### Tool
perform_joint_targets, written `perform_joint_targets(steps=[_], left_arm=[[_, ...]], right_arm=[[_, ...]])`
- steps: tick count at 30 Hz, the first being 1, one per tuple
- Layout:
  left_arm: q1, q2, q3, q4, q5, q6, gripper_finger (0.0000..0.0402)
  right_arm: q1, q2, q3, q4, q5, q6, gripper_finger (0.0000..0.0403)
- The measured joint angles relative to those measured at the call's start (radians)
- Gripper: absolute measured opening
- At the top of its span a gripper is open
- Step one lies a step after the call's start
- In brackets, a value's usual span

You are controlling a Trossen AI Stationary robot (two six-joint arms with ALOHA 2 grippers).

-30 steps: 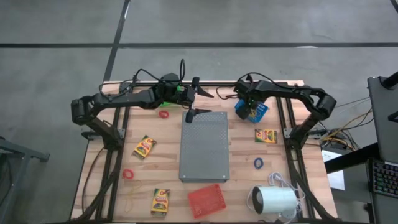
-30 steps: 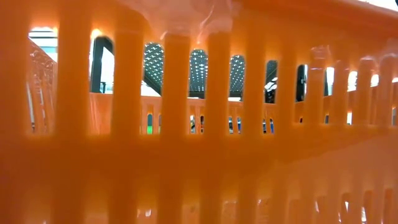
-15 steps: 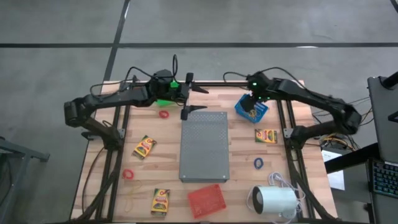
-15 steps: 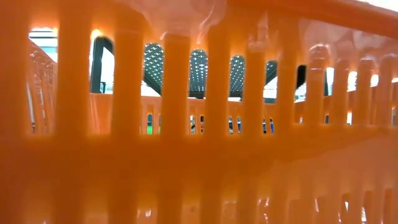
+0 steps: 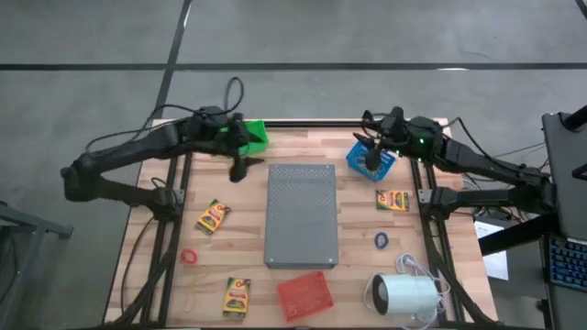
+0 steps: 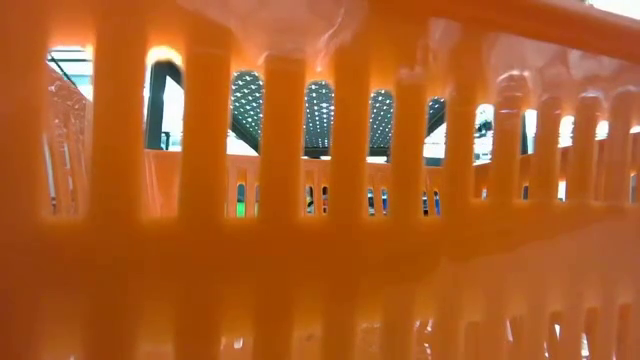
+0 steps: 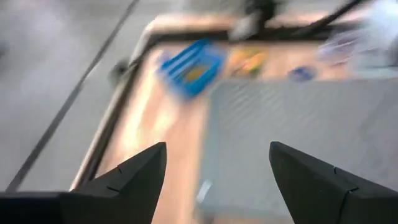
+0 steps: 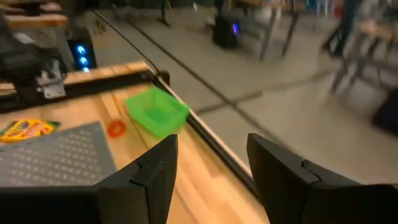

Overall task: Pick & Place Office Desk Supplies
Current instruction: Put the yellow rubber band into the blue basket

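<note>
Three yellow crayon boxes lie flat on the table, at the left [image 5: 213, 216], the near left [image 5: 237, 295] and the right [image 5: 392, 199]. A red ring [image 5: 189, 257], a blue ring [image 5: 381, 240] and a tan rubber band [image 5: 193, 298] lie on the wood. Another red ring [image 8: 115, 128] lies beside the green basket [image 5: 252, 136]. My left gripper [image 5: 240, 168] hangs open and empty near the green basket. My right gripper [image 5: 371, 156] is open and empty over the blue basket [image 5: 378, 165].
A grey perforated slab [image 5: 301, 215] fills the table's middle. A red basket [image 5: 304, 295] and a white cylinder with a cord [image 5: 404, 295] stand at the near edge. An orange slatted wall [image 6: 320, 250] blocks the low view.
My left gripper has gone toward the table's left edge, from the slab's far edge to beside the green basket, and has turned. My right arm has swung its elbow toward the right edge; its gripper has turned and stays over the blue basket.
</note>
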Motion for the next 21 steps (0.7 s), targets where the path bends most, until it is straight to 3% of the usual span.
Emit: perform_joint_targets(steps=[3,5,11,21], left_arm=[[-0.001,-0.065,0.000,-0.134,-0.178,-0.093,0.0288],[-0.001,-0.100,0.000,-0.196,-0.224,-0.138,0.0288],[-0.001,-0.154,0.000,-0.312,-0.188,-0.227,0.0288],[-0.004,-0.138,-0.001,-0.497,-0.172,-0.329,0.0288]], right_arm=[[0.017,-0.005,-0.063,0.103,0.000,-0.051,0.0192],[0.018,0.002,-0.097,0.140,0.000,-0.071,0.0192],[0.018,0.023,-0.162,0.223,0.001,-0.123,0.0192],[0.017,0.021,-0.150,0.247,0.001,-0.151,0.0192]])
